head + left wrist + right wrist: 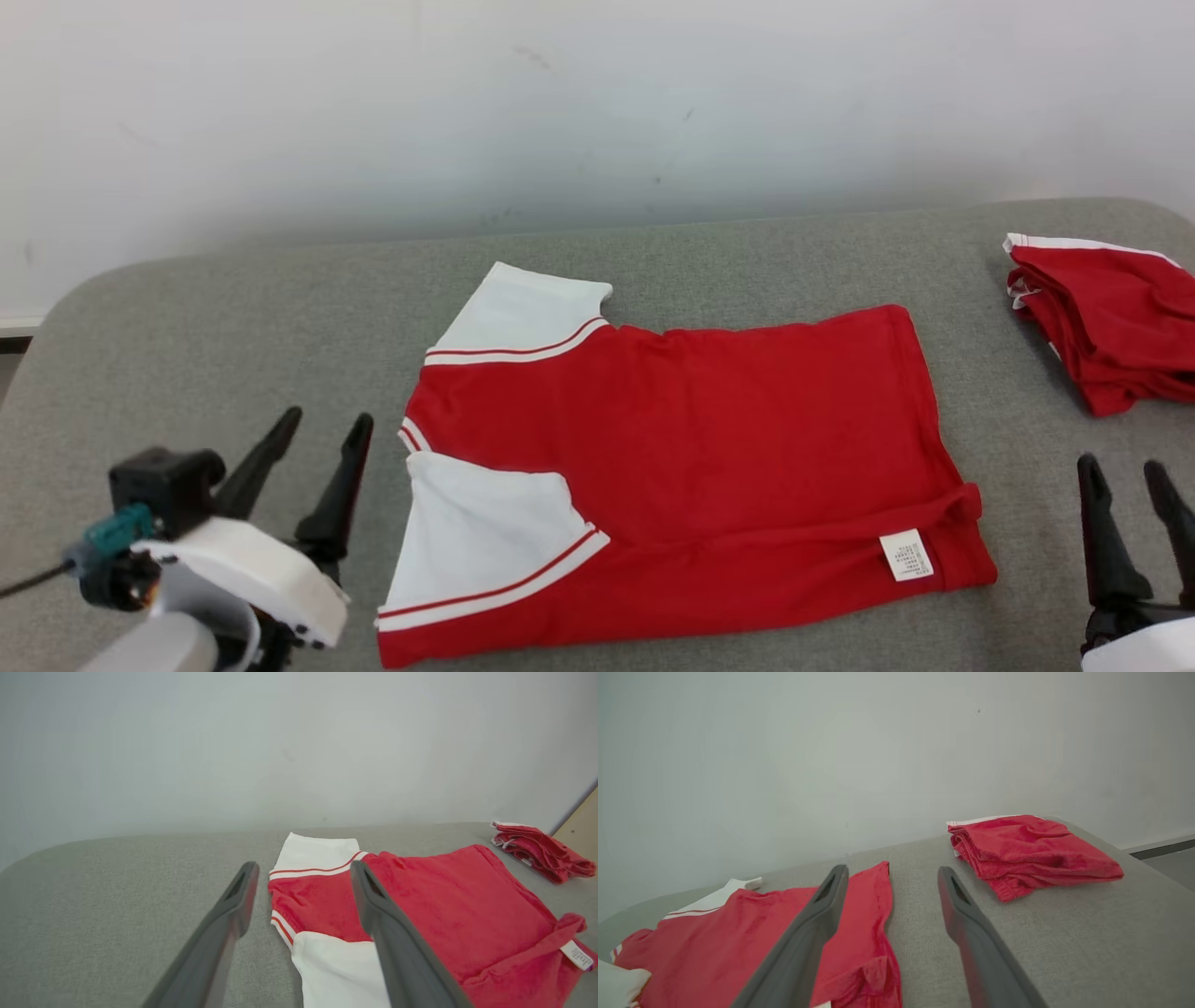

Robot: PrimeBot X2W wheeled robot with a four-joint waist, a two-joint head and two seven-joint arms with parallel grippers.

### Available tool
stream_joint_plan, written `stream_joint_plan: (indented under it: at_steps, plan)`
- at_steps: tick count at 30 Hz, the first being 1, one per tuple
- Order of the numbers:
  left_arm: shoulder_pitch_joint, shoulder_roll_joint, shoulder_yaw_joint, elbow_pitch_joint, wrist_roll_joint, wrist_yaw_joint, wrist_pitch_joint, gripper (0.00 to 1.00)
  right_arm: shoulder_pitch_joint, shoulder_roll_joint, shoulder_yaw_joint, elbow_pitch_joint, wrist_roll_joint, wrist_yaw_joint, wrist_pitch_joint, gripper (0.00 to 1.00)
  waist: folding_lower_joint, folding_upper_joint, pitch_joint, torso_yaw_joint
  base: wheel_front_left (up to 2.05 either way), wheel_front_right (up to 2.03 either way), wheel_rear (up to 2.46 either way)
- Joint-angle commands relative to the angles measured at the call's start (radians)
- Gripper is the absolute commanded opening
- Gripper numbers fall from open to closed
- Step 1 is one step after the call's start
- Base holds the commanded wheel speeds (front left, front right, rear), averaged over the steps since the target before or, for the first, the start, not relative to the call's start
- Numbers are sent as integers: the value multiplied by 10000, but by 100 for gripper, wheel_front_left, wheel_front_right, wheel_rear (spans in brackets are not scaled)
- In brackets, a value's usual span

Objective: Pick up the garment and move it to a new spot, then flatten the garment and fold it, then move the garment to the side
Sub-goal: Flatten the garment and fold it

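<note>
In the head view the garment [709, 439], a red shirt with white sleeves trimmed in red stripes, lies spread in the middle of the grey padded table [233, 327], sleeves toward the robot's left and hem toward its right. Its near edge is turned over, and a small white label [906, 555] shows close to the near right corner. The left gripper [327, 420] hangs at the lower left, just beside the near sleeve and clear of the cloth, its two dark fingers spread wide with nothing between them. The right gripper [1120, 467] rises at the lower right, just beside the hem, equally wide open and empty. A second red garment [1111, 317] sits bunched in a pile at the table's far right, well apart from the shirt, with a pale wall [560, 112] behind. The left wrist view looks along the left gripper's parted fingers [224, 933] onto both white sleeves and the red cloth between them, detail the head view gives from above; it also catches a tan board [581, 821] at its right edge, past the pile. The right wrist view frames the shirt's hem edge and bare table between the right gripper's fingers [971, 933], shows the pile closer, with its stacked folds, and a dark strip [1162, 849] low along the wall beyond the table's corner.
</note>
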Motion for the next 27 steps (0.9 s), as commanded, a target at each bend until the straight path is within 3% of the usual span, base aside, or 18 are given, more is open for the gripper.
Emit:
stream_joint_plan:
  at_steps: [1,6,11,16,22,27]
  plan:
    - [296,-169,197,-115,270,104,-66,100,149,81,-24,110,-34,-16,-110,100,0,0,44,-10,0,0,0]
    - [2165,-1221,1051,-100,1345,473,-56,100,462,288,428,1050,-318,-17,-438,100,0,0,130,-120,0,0,0]
    - [3094,-2062,1231,471,2082,281,-59,100,45,418,872,2207,-296,-17,-508,100,0,0,197,-138,0,0,0]
    - [3002,-2302,938,1466,2126,-182,77,100,-587,373,1433,3457,-354,-17,-374,100,0,0,239,-89,0,0,0]
    - [2530,-2439,538,2267,1899,-598,976,100,-1197,410,2056,4765,-247,-17,-115,100,0,0,303,22,0,0,0]
    - [2442,-2510,399,2545,1708,-581,1660,100,-1476,464,2582,5321,-166,-17,-3,100,0,0,355,-17,0,0,0]
